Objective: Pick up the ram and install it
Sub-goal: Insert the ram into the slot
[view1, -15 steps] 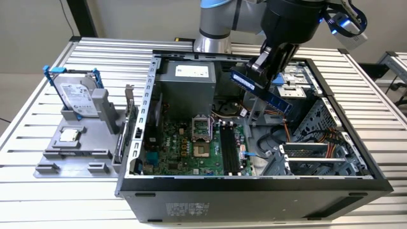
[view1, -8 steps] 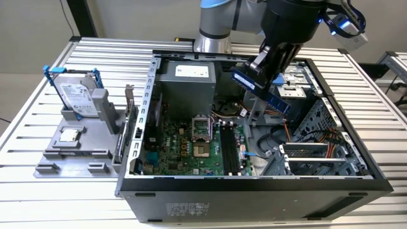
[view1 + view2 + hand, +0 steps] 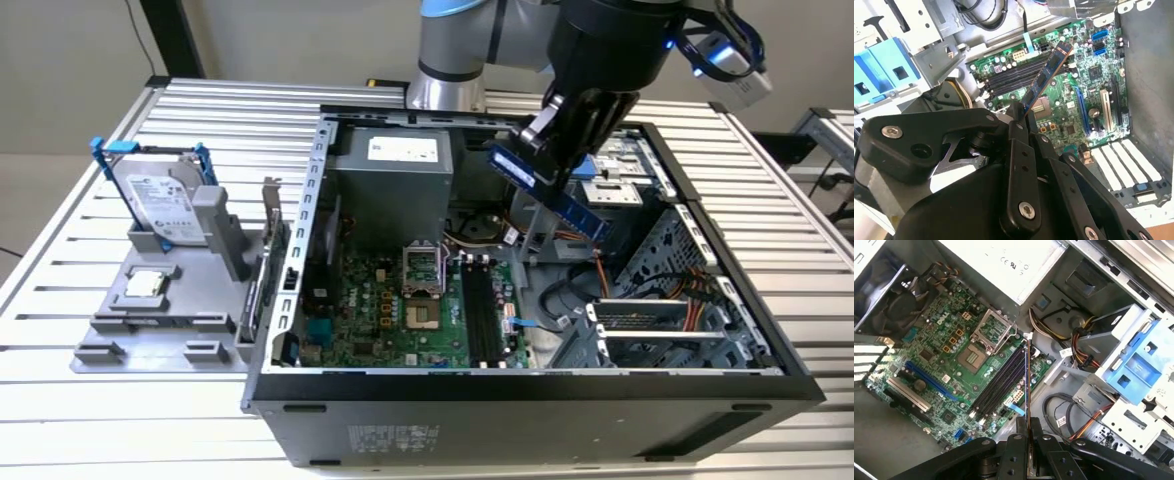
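Ram (image 3: 581, 210): blue-green stick, held slanted in the air above the open case (image 3: 534, 385), at 1 o'clock from the slots (image 3: 481, 305) in the exterior view.
Gripper (image 3: 547, 150): clamped on the middle of the ram.
Slots: black, at 3 o'clock of the socket (image 3: 420, 290).
Care: likely level the stick, line it along one slot, press straight.

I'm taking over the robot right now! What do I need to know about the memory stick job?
Gripper: shut on the ram, holding it tilted in the air.
Where: the ram hangs inside the open computer case, above the motherboard.
Done: the ram is picked up.
Left: it is not yet in the black memory slots, which look empty below it.
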Action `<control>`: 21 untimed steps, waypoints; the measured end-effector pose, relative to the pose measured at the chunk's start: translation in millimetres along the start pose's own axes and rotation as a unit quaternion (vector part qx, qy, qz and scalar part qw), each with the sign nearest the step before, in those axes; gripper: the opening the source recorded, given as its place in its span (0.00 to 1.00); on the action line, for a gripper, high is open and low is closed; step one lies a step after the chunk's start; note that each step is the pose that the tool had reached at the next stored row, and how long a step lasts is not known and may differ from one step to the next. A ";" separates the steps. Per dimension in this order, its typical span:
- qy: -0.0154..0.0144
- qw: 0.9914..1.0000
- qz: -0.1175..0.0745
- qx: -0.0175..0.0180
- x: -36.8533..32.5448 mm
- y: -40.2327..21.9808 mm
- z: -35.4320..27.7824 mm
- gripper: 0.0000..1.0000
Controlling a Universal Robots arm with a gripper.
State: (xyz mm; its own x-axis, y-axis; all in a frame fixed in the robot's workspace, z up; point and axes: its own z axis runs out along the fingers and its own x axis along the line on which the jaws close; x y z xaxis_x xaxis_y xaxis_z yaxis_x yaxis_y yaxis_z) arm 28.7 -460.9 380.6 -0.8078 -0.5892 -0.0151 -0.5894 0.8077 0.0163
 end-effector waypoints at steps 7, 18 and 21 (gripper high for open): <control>0.000 1.000 0.023 0.000 0.0 0.0 0.0 0.00; -0.001 0.998 0.056 0.001 0.0 0.0 0.0 0.00; -0.001 0.998 0.064 0.001 0.0 0.0 0.0 0.00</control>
State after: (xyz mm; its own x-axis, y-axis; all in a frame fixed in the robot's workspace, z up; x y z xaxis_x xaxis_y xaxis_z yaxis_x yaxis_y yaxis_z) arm 28.7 -460.9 380.6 -0.8769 -0.4804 -0.0149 -0.4806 0.8768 0.0165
